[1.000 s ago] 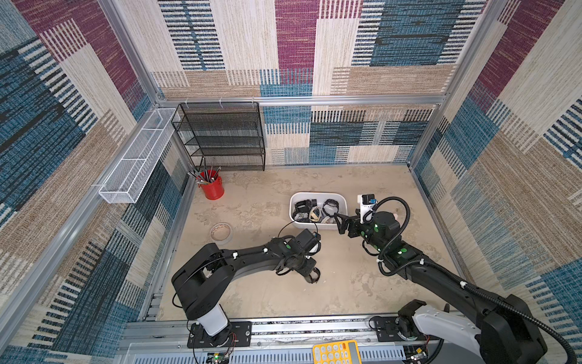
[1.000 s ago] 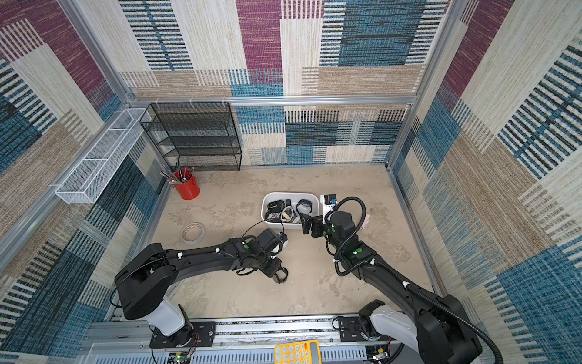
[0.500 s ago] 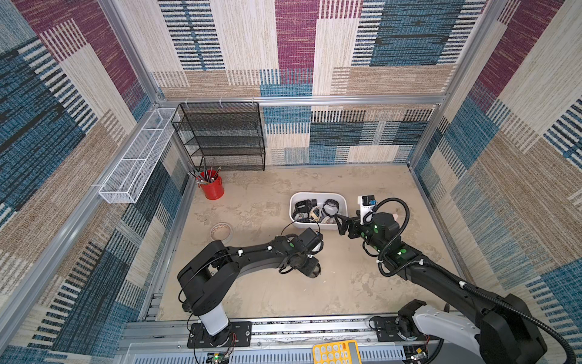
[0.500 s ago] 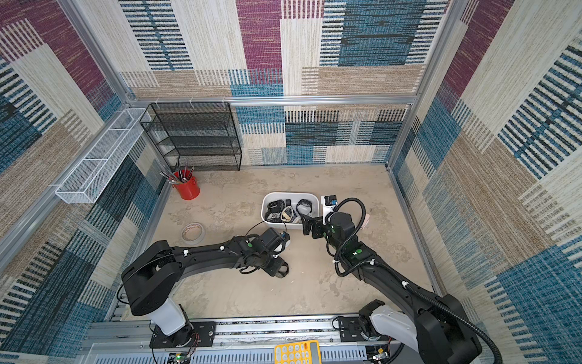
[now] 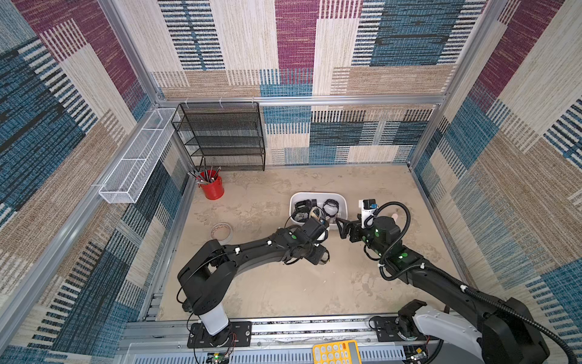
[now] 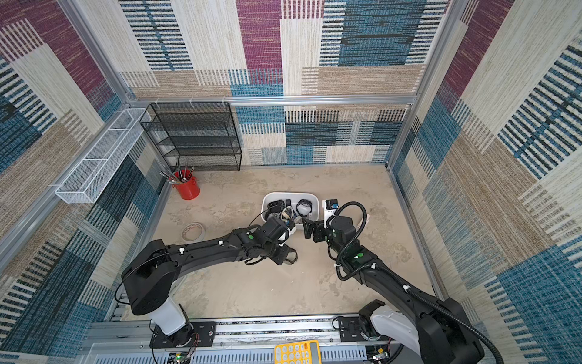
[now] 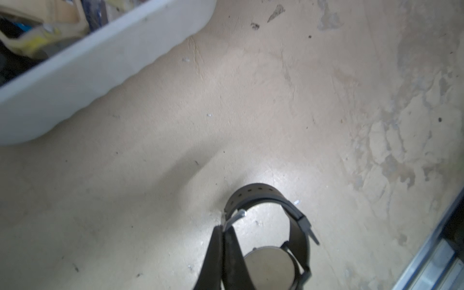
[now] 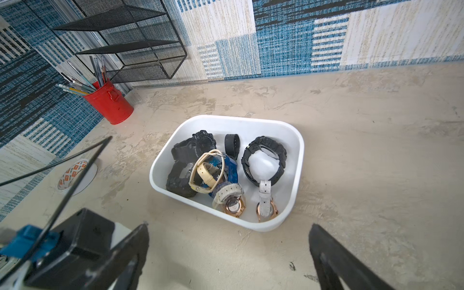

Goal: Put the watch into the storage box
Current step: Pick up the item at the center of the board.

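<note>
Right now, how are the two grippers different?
The left gripper is shut; the right gripper is wide open. The left one pinches a black watch by its strap; the right one holds nothing. The left one is over bare table; the right one points at the box of watches. Both are black and close to the box.

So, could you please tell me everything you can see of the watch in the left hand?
The watch has a dark matte strap with punched holes, buckled into a loop with a silver pin, and a round case showing its pale back. The left hand is shut on the strap by the buckle, over the table, outside the white box.
</note>
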`<action>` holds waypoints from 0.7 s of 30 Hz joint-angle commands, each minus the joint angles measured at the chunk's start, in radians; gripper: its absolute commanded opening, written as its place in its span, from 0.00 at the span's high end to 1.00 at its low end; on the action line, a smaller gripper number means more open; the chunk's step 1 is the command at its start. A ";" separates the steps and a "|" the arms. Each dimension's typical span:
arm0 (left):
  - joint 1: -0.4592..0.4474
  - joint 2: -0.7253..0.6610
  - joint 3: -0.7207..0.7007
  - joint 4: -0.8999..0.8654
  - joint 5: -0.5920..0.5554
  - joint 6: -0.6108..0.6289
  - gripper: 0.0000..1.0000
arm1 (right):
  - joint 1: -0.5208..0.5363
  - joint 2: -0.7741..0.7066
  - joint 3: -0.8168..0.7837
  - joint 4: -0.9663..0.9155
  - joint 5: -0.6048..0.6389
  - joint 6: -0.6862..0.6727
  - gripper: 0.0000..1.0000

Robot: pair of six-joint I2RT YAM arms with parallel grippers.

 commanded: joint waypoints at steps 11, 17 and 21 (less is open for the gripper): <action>0.060 0.096 0.195 0.097 -0.037 0.085 1.00 | -0.001 -0.040 -0.035 0.041 -0.012 0.008 0.00; 0.108 0.179 0.292 0.113 -0.014 0.090 1.00 | 0.000 -0.042 -0.046 0.047 -0.015 0.005 0.00; 0.131 0.221 0.346 0.119 -0.014 0.090 1.00 | -0.001 -0.042 -0.053 0.053 -0.019 0.010 0.00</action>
